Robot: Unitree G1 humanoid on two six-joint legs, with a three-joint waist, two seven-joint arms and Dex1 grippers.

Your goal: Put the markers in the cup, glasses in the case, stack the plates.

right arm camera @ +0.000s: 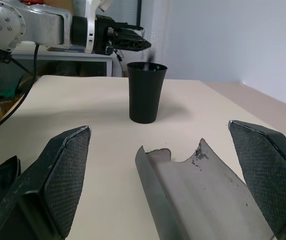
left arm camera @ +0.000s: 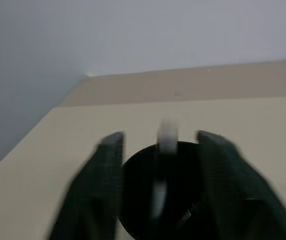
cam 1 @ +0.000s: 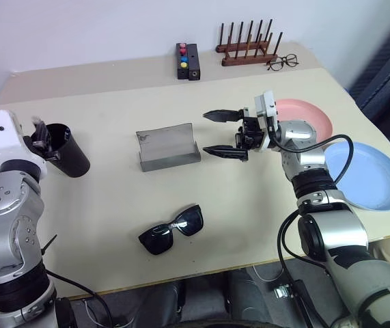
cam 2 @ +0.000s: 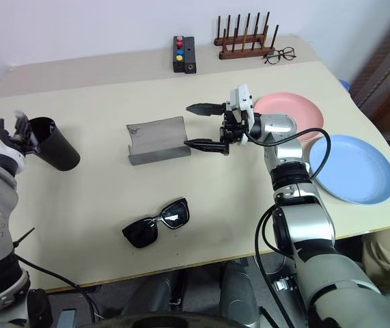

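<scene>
Beige tabletop [cam 1: 113, 198]. At its left edge we see the black cup [cam 1: 66, 150] standing upright, with the left hand [cam 1: 41, 140] directly over its rim. The wrist view shows that hand's fingers [left arm camera: 107, 165] parted, a blurred white marker [left arm camera: 164, 165] between them in the cup's mouth; we cannot tell if they touch it.

Mid-tabletop, the grey case [cam 1: 168, 146] lies open and empty. The right hand [cam 1: 225, 134] hovers just right of it, pointing left toward it, fingers [right arm camera: 67, 165] spread wide and holding nothing.

The black sunglasses [cam 1: 171, 229] lie on the tabletop nearer us than the case, apart from both hands.

On the right, the pink plate [cam 1: 311, 113] and the blue plate [cam 1: 372, 174] lie side by side, unstacked; the right arm passes over the pink one's near edge.

Along the far edge: a black button box [cam 1: 187, 61], a wooden rack [cam 1: 248, 46], wire-framed eyeglasses [cam 1: 283, 63].
</scene>
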